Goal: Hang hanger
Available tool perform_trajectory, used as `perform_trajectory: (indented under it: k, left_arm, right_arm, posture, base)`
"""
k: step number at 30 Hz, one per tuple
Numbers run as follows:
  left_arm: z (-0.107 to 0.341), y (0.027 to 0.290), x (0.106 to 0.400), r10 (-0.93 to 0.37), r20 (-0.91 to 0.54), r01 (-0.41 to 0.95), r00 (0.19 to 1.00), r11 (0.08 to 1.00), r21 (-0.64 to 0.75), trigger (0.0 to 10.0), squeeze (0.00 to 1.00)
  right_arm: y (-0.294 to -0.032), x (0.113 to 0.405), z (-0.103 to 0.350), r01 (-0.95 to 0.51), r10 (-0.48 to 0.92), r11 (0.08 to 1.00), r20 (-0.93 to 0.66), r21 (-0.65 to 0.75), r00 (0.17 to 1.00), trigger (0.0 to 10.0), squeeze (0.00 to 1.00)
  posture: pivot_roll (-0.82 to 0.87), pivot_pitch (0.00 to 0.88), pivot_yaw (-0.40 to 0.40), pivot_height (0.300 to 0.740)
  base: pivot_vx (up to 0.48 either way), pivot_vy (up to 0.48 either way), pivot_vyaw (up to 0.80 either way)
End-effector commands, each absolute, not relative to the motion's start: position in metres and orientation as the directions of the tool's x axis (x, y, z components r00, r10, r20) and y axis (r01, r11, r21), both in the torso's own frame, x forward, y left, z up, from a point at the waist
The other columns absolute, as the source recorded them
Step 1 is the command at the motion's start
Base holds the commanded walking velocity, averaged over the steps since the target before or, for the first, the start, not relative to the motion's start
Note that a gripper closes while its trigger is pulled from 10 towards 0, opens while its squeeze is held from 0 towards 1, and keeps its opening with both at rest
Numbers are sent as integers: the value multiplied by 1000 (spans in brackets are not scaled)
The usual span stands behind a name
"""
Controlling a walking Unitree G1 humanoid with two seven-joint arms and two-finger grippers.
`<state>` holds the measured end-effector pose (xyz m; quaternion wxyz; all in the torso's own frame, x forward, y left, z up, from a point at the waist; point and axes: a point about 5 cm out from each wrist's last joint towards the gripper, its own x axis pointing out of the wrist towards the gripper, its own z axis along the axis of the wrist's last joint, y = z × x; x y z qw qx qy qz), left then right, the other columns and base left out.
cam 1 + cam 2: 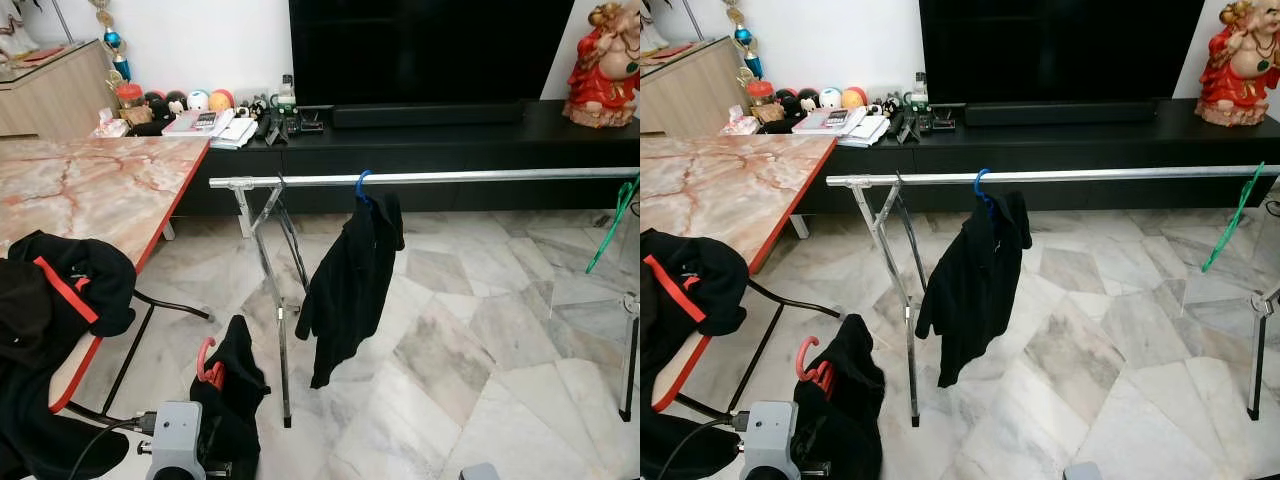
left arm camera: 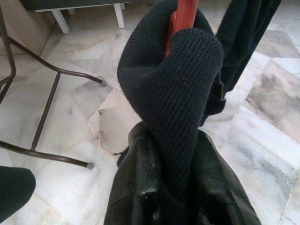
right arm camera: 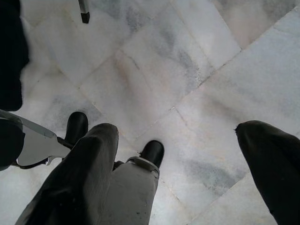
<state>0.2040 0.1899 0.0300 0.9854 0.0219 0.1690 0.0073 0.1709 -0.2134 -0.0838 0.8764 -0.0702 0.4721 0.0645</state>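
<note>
Two black fingers of the left gripper (image 2: 180, 197) pinch a black top (image 2: 176, 98) on a red hanger (image 1: 207, 362). Above, the rail (image 1: 450, 178). The right gripper (image 3: 187, 187) hangs wide open, empty.

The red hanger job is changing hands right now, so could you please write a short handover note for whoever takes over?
Left gripper: shut on the red hanger, which carries a black garment; it is held low, near the floor, in front of the rack.
Right gripper: open, holding nothing, pointing down at the marble floor.
Rail: silver, across the room ahead. A black garment on a blue hanger already hangs there; a green hanger hangs at its right end.
More dark clothes lie on the table edge at left.
Done: red hanger picked up.
Left: lift it and hook it on the rail, then release.
</note>
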Motion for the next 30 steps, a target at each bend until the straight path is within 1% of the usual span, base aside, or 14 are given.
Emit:
perform_trajectory:
  k: [1,30]
  left_arm:
    - [41,189,208,15,-275,-2,961,999,46,10000,0]
    - [42,190,209,15,-271,-2,962,999,46,10000,0]
  right_arm:
    - [-215,169,-84,-177,41,982,-841,-65,540,10000,0]
    - [-215,169,-84,-176,40,982,-840,-67,541,10000,0]
  posture:
    - [83,43,50,740]
    - [84,46,51,740]
  base:
    - [0,0,0]
    - [0,0,0]
